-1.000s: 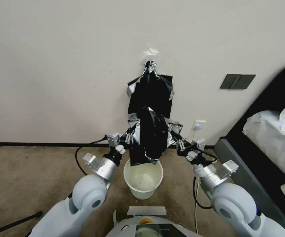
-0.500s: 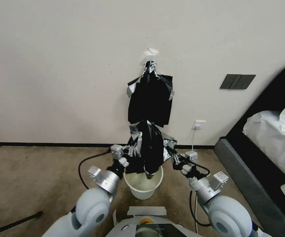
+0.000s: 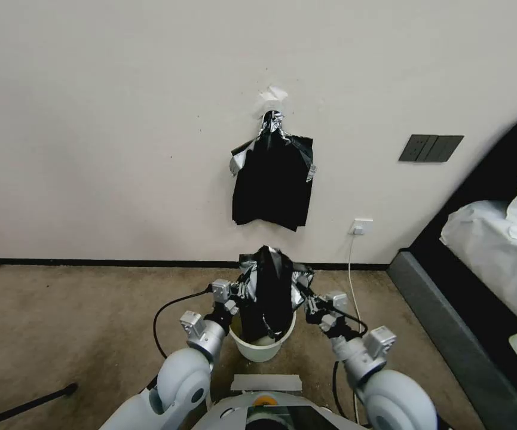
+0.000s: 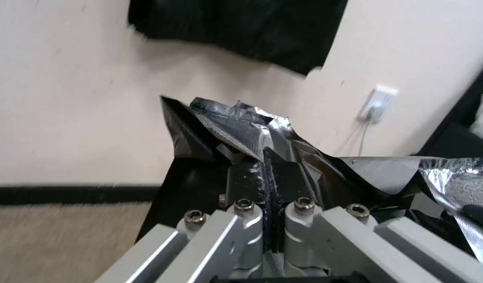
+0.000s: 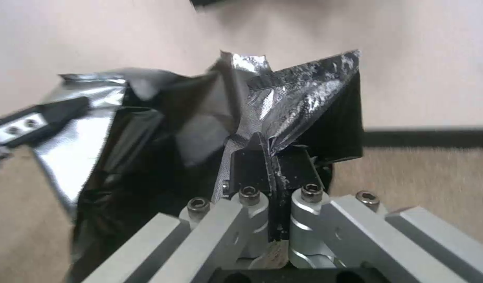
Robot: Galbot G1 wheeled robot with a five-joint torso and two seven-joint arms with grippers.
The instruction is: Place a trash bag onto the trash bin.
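Observation:
The glossy black trash bag [image 3: 270, 289] hangs between my two grippers, its lower end inside the cream-white trash bin [image 3: 262, 349] on the carpet. My left gripper [image 3: 241, 292] is shut on the bag's left edge just above the bin's rim. On the bag's right edge my right gripper [image 3: 303, 297] is shut too. In the left wrist view the fingers [image 4: 247, 179] pinch crinkled black film of the bag [image 4: 225, 125]. The right wrist view shows the same pinch on the bag [image 5: 147, 129], with the left gripper's finger [image 5: 39, 116] across from it.
A flat bundle of black bags [image 3: 273, 179] hangs on the wall above. A white socket [image 3: 360, 226] with a cable sits at the wall's base to the right. A dark bed frame [image 3: 449, 310] with white bedding stands at the right. Black cables loop along my arms.
Both grippers have come down and toward me with the bag. Its lower end has gone from above the bin down into it, and it no longer overlaps the wall bundle.

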